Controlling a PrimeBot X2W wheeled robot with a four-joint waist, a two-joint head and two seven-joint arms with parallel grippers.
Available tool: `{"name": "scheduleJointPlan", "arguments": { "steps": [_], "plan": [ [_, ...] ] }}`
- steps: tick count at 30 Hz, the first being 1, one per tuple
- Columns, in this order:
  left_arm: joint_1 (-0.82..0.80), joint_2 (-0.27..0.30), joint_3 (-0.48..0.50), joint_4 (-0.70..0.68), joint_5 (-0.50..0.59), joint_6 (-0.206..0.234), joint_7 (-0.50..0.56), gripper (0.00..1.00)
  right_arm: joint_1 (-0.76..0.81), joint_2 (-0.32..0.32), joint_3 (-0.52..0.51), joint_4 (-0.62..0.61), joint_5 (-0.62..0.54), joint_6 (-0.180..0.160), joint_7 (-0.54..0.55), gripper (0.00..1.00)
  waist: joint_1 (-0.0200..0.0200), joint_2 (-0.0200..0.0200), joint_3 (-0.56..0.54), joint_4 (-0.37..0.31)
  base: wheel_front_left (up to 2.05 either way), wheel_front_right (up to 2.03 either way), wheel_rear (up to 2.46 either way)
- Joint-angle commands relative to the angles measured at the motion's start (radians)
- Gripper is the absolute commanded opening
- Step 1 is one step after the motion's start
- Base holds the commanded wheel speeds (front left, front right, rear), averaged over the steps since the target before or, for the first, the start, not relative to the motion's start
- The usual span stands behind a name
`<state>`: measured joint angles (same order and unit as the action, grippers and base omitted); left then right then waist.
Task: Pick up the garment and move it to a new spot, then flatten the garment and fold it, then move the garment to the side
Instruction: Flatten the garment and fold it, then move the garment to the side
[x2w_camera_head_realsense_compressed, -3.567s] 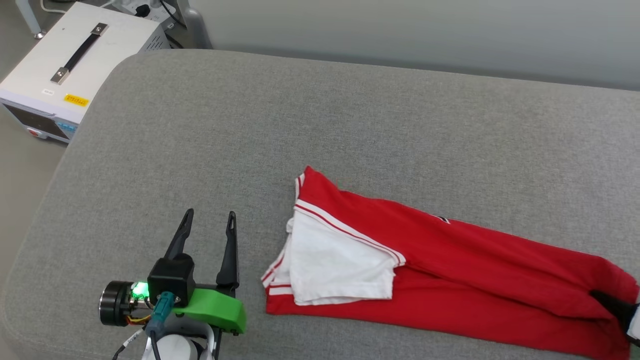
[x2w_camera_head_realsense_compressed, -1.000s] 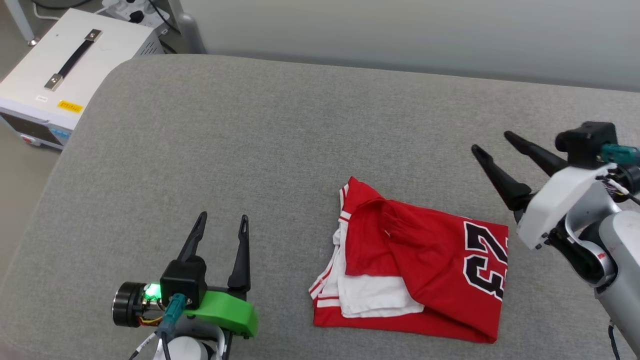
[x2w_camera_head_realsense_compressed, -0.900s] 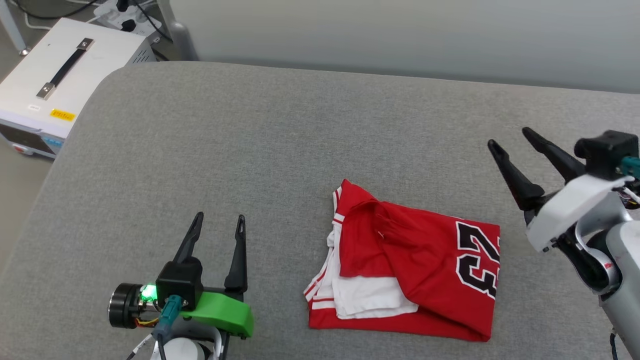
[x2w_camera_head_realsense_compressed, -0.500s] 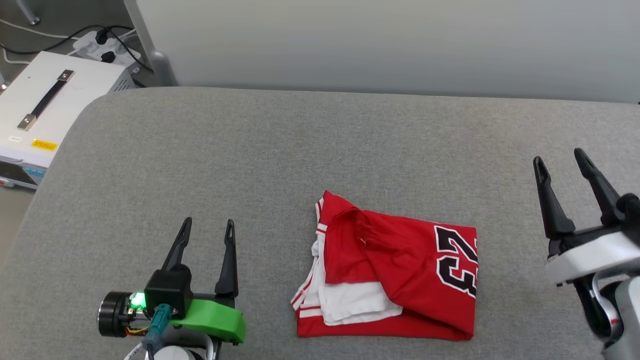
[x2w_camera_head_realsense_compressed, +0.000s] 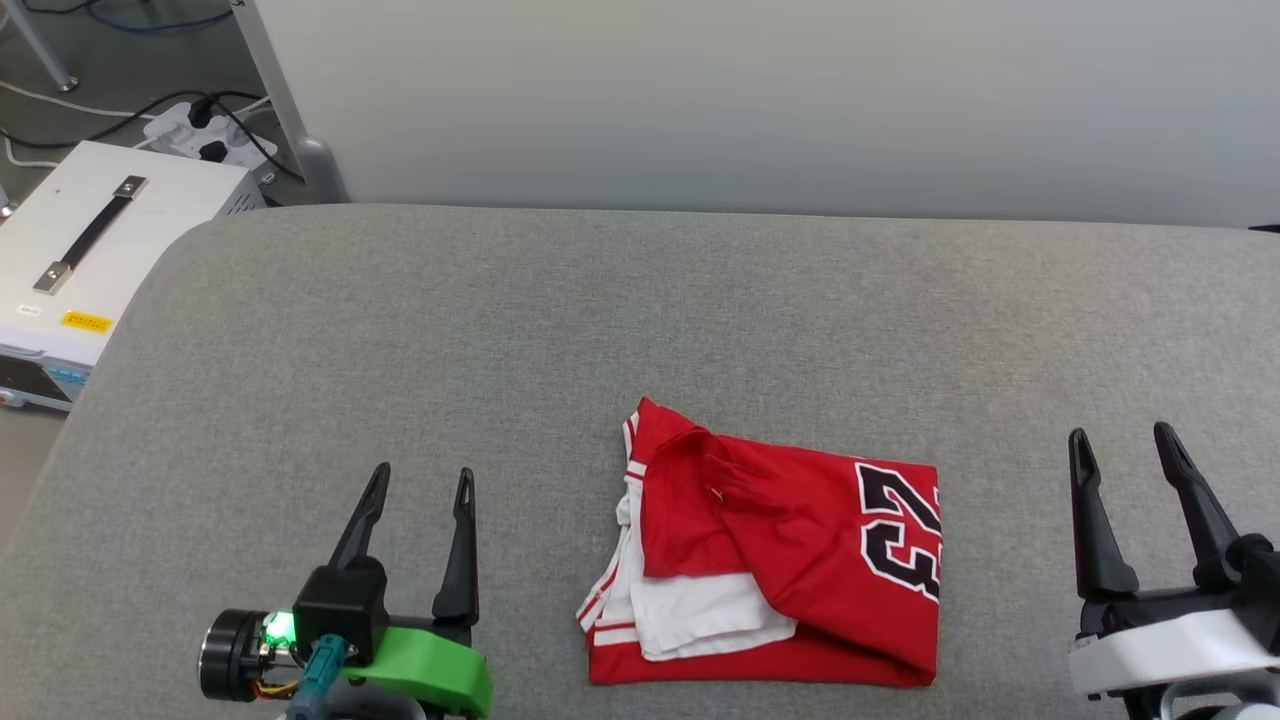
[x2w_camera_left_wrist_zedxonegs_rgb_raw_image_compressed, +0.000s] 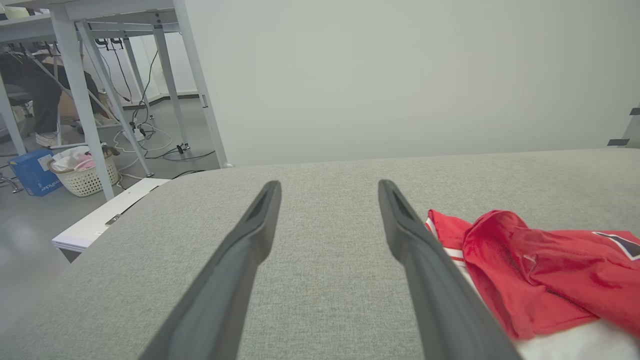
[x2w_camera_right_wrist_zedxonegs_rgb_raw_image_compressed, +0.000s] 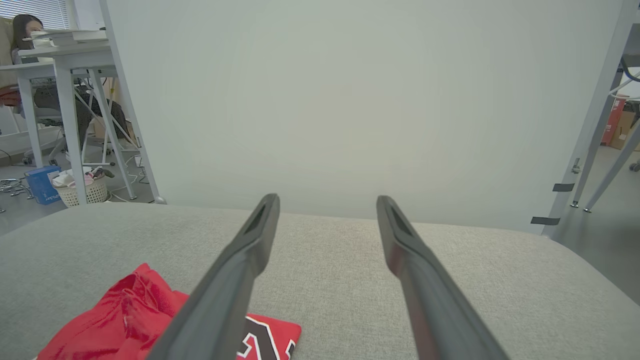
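Garment (x2w_camera_head_realsense_compressed: 790, 560) went from long strip to compact fold; right tool (x2w_camera_head_realsense_compressed: 1120, 432) drew back to the near right.
Both tools stood spread and empty, the left tool (x2w_camera_head_realsense_compressed: 423, 470) at near left. The garment lay between them on the grey table (x2w_camera_head_realsense_compressed: 600, 320), numerals (x2w_camera_head_realsense_compressed: 900, 525) up, touching neither. Judged risk: the fold was loose and the white sleeve (x2w_camera_head_realsense_compressed: 700, 620) poked out near-left, so pinching only the top layer for the side move would likely drag it open.
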<state>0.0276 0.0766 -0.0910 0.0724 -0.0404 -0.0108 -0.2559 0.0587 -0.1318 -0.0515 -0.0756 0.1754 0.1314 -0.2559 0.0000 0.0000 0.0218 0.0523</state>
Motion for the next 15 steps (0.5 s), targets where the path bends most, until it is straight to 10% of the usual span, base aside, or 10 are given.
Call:
{"name": "scheduleJointPlan", "arguments": {
  "steps": [1,15],
  "plan": [
    [0.023,0.007,0.000,0.000,0.001,-0.005,-0.006,1.00,0.025,0.004,-0.006,-0.004,-0.009,-0.001,-0.006,1.00,0.0000,0.0000,-0.005,0.001,0.00,0.00,0.00],
    [0.044,0.006,0.007,0.013,-0.003,-0.013,-0.006,1.00,0.078,0.016,0.008,0.041,-0.027,-0.001,-0.006,1.00,0.0000,0.0000,-0.010,0.002,0.00,0.00,0.00]
  ]
}}
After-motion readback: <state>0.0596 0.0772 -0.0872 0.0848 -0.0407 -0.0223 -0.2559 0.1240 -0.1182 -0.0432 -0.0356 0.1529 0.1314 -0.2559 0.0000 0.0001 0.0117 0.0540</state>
